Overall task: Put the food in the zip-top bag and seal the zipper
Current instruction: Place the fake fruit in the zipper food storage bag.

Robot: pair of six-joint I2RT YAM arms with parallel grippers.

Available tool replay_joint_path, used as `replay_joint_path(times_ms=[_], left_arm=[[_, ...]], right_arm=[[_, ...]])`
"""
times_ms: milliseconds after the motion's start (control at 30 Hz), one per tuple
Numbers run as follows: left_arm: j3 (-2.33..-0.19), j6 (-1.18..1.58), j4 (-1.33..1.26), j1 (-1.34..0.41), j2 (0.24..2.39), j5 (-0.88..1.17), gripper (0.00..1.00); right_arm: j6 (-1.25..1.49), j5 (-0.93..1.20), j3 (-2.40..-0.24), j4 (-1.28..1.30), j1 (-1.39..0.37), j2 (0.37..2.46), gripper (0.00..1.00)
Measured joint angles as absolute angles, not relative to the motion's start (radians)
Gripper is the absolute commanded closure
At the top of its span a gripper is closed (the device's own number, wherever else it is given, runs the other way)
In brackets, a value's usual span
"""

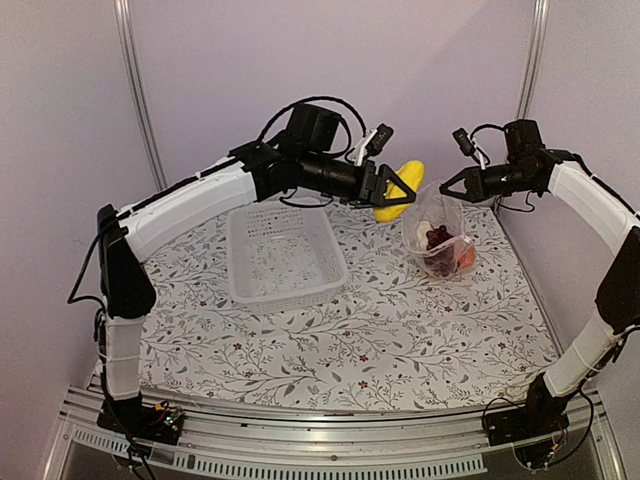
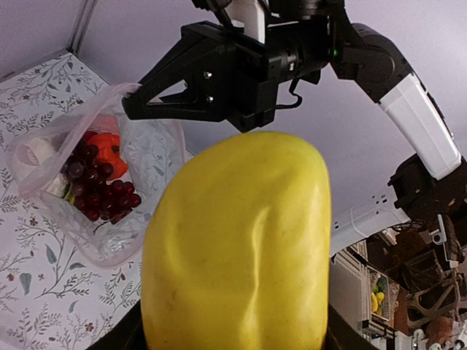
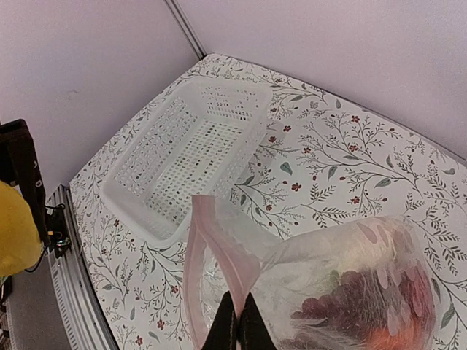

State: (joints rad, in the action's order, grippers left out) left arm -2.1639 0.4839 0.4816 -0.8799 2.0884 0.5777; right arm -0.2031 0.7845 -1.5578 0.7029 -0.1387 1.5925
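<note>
The yellow toy food (image 2: pixel 241 240) is gripped by the left gripper (image 1: pixel 392 190) in the air beside the zip-top bag (image 1: pixel 440 225). The bag's zipper (image 3: pixel 201 248) is pinched by the closed right gripper (image 1: pixel 447 186); grapes (image 2: pixel 98 186) are seen inside.

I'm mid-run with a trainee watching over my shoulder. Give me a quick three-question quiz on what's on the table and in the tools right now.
1. True or false: the white basket is empty.
2. What does the left tool hold? A dark grapes; B a yellow toy food; C a corner of the tablecloth.
3. Fill in: the right tool is shut on the ___ of the zip-top bag.
Key: 1 true; 2 B; 3 mouth edge.
</note>
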Motion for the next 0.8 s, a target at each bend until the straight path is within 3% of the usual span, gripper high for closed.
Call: replay_joint_path(times_ms=[200,467,800], left_arm=[[-2.175,0.642,0.382,-0.921,2.195,0.660,0.61],[-2.170,0.872,0.276,-0.928,2.312,0.672,0.59],[-2.183,1.210,-0.051,-0.926,2.378,0.601,0.59]], right_arm=[[-0.203,0.780,-1.559,0.702,-0.140,1.592,1.00],[-0.203,0.773,-1.558,0.702,-0.146,1.592,1.00],[-0.206,0.741,-1.547,0.700,-0.165,1.580,1.00]])
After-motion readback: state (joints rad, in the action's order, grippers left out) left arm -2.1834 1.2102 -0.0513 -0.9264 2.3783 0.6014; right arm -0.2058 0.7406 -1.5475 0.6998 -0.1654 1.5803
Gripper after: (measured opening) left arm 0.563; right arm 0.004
